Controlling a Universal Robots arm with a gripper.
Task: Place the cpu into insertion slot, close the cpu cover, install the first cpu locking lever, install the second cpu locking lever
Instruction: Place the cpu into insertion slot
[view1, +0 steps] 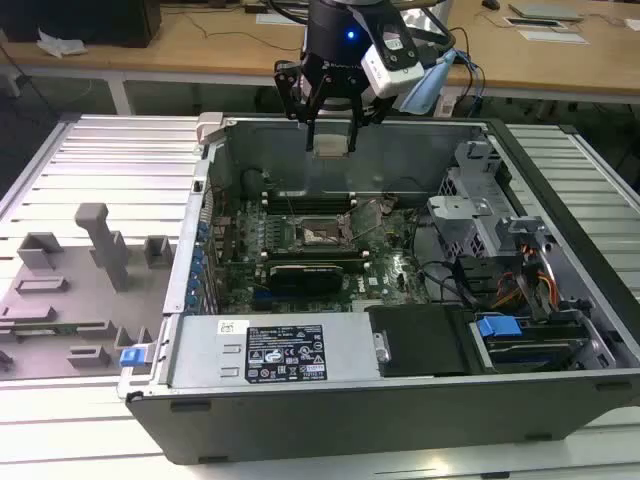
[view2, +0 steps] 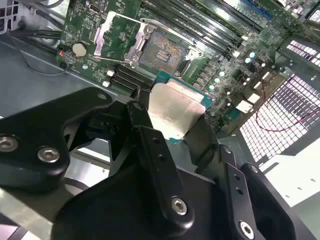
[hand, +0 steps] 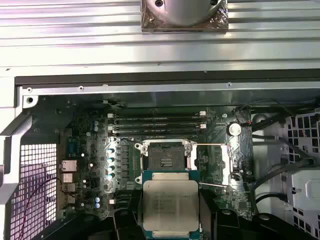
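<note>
Desk (view1: 90, 140) of ribbed grey metal carries an open dark steel case (view1: 300, 420), side panel off. A green board (hand: 90, 150) lies flat on the case floor, dense with small parts and long black card slots.

Slot (hand: 165, 155) is bare: square, black-rimmed, dull grey contact field, nothing seated. Cover (view2: 98, 34), a thin silvery frame with a window, is swung open to one side, clear of the slot.

Fingers (view2: 147, 127), black and matte, are clamped on two opposite edges of the cpu (hand: 170, 202). It's held flat and level, with a pale brushed-metal top and a green rim.

Key relation: the cpu hangs above the case and the slot lies below it, well apart. In the first wrist view the edges look square to the slot and the two roughly line up.
</note>
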